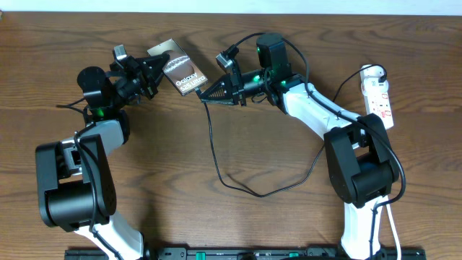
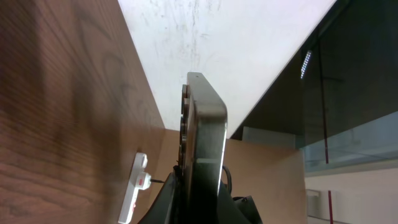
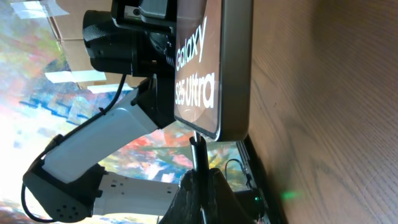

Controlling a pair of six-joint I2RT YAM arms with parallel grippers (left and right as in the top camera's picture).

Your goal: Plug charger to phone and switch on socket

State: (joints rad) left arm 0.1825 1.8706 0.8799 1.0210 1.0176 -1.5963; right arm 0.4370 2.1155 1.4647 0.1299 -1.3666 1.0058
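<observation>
- Overhead: flat, dark, glossy "Galaxy"-labelled smartphone (image 1: 182, 71) is gripped by the left end effector (image 1: 157, 71).
- Thin black charger cable (image 1: 210, 141) is pinched by the right end effector (image 1: 206, 94) at the smartphone's labelled end.

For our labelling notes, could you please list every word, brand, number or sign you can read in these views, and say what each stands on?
"Galaxy S25 Ultra": white lettering on the label strip of the phone, right wrist view.
"Galaxy": the same strip in the overhead view; the line beneath it is too small to read.
Red marks on the socket: too small to read.
Left wrist view: nothing readable.
</observation>
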